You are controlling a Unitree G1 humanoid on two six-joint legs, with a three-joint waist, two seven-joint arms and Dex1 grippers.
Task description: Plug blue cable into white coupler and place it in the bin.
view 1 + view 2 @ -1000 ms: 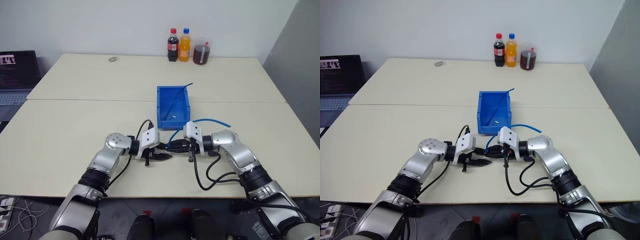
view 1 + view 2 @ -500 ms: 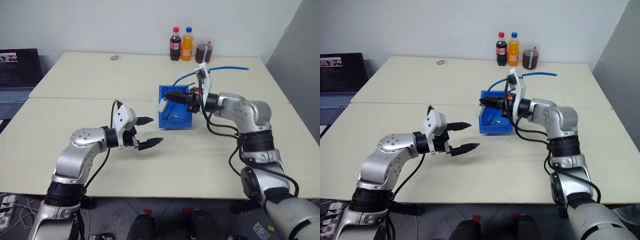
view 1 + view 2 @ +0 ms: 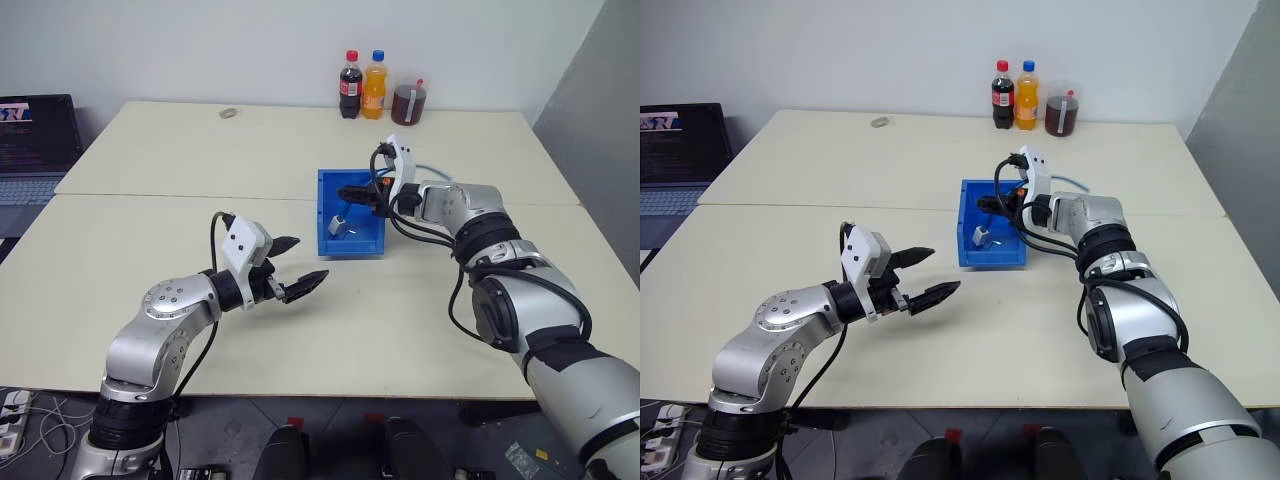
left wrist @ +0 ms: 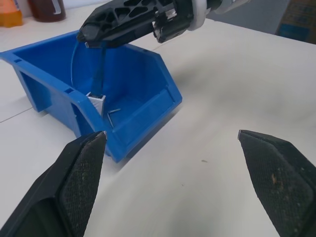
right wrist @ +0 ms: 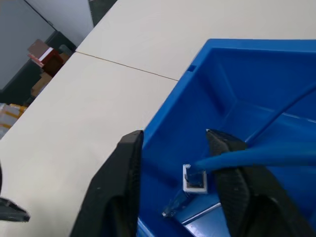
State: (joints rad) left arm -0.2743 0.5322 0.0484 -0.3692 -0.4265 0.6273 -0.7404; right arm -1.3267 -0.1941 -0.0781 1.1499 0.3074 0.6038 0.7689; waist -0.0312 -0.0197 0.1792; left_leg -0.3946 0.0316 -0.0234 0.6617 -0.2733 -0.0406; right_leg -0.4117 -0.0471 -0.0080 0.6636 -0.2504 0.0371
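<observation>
Nearest to the robot, the left tool [image 3: 295,268] hangs over the pale surface [image 3: 150,250] with its two black fingers [image 4: 79,182] wide apart and nothing between them. It is well apart from the bin [image 3: 352,244] and looks done with its part of the job.

Farther out, the right tool [image 3: 350,192] reaches over the bin. In the right wrist view its fingers [image 5: 118,182] stand apart, one on each side of the blue cable [image 5: 247,157], and they do not look like they are squeezing it. The white coupler [image 5: 194,178] sits on the end of the cable, down inside the bin, so the plug seems to be in. I cannot tell if the coupler rests on the bin floor or hangs just above it.

I think this is the last step, the letting go. Next the right tool should open enough to free the cable, then lift up and back without snagging it, or the coupler could get pulled out again.

Some things are hard to see. Most of the cable is hidden behind the right tool and the bin wall. A second small plug lies in the bin near the coupler, too blurry to name. At the far edge stand two drink bottles [image 3: 377,88] and a jug of dark drink.
</observation>
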